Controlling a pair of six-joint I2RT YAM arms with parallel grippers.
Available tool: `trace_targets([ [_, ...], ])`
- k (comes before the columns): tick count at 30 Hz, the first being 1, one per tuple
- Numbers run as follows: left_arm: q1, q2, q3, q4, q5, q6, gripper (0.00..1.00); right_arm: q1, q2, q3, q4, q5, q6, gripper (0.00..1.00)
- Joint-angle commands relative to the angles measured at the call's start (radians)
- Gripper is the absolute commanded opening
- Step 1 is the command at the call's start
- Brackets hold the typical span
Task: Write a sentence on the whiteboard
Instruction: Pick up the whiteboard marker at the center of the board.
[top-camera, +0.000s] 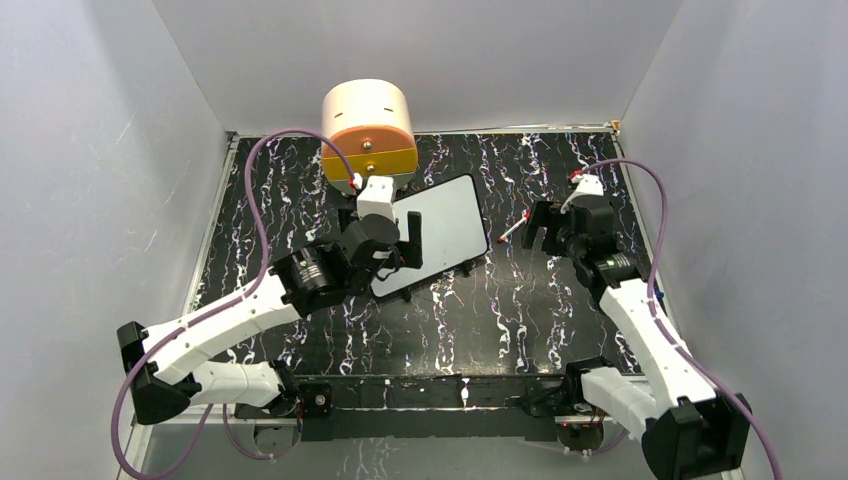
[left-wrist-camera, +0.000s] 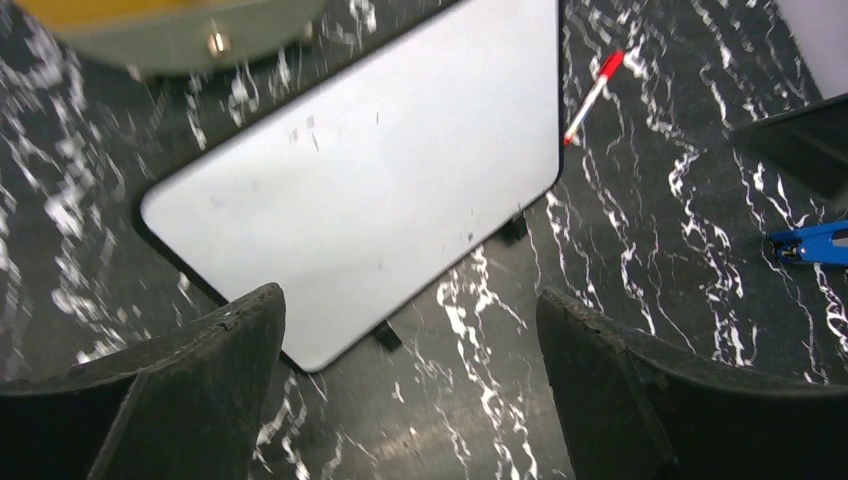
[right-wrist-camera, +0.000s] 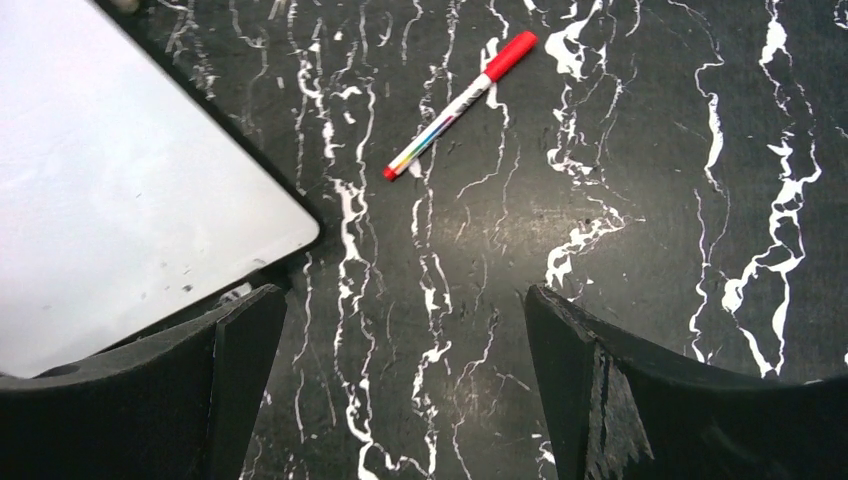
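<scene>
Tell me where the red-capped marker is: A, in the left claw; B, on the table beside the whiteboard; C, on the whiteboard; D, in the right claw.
B: the marker lies on the marbled table, apart from the whiteboard, while the left claw and right claw stand open, empty.

The table (top-camera: 520, 320) is black with thin white squiggly lines all over it. A whiteboard (top-camera: 450, 220) lies flat on it, turned at a slant, with a few tiny dark specks on its white face. A pen (top-camera: 509, 231) with a red cap lies just beside the board's right corner, not touching it. A round box (top-camera: 368, 125), cream with an orange front, sits at the far edge.
</scene>
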Motion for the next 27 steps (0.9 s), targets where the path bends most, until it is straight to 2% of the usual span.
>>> trace_targets([
  [1,0.021,-0.035,0.098,0.080,-0.075,0.310,0.93,0.003,0.111,0.096,0.026,0.085,0.027,0.99],
  [6,0.080,-0.091,0.112,0.152,-0.103,0.435,0.94,0.003,0.268,0.166,0.016,0.128,0.043,0.99],
  [10,0.263,-0.163,0.051,0.187,0.051,0.409,0.94,0.004,0.395,0.217,0.007,0.167,0.078,0.98],
  [14,0.406,-0.206,-0.022,0.213,0.159,0.395,0.93,0.016,0.513,0.276,-0.015,0.200,0.123,0.92],
  [23,0.517,-0.288,-0.126,0.292,0.110,0.436,0.94,0.051,0.739,0.389,-0.040,0.259,0.226,0.82],
  [27,0.589,-0.312,-0.142,0.304,0.156,0.406,0.94,0.058,0.817,0.460,-0.080,0.288,0.254,0.77],
])
